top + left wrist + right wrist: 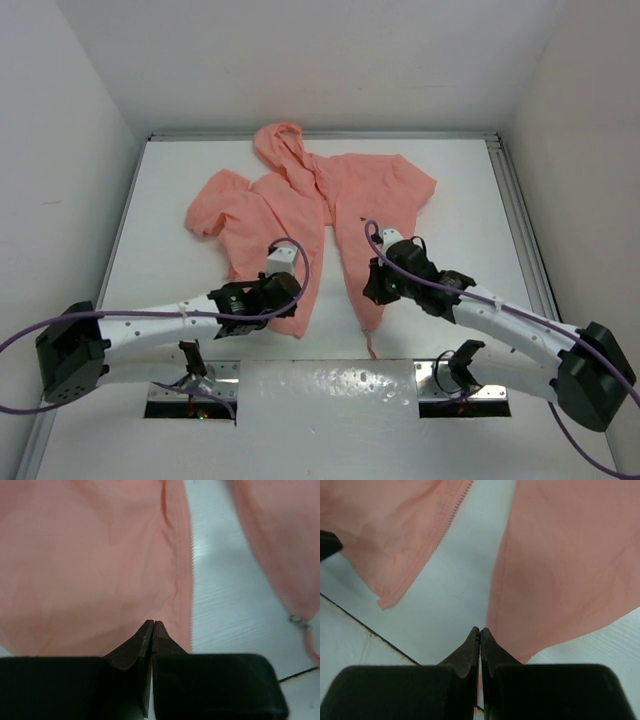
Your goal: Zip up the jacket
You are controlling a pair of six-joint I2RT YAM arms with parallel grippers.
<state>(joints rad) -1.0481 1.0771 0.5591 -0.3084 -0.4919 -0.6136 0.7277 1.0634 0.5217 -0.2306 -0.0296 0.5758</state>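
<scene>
We see the jacket (300,210) spread flat on the white tabletop (470,200) with its hood toward the far side and its front open. The two zipper edges meet near the collar and spread apart toward the arms, leaving a wedge of bare surface between the panels. The zipper's long axis therefore runs from the near hem away toward the hood. The left fingers (132,647) are slightly open with a small gap between the tips, low over the hem of the left panel, just beside its toothed edge (192,555). No fold of cloth is caught between them. The right fingers (465,650) are closed tip to tip, at the inner edge of the right panel near its lower corner, again with no cloth visibly pinched. In the left wrist view a small metal slider (298,621) sits at the bottom of the opposite edge, on the right panel. We judge the right arm to be the nearer one to it, though it does not show in that arm's own view. The left panel's free end (382,602) lies well apart from it, so the next move likely turns on bringing these two ends together. We find no brand, label or readable writing anywhere.
</scene>
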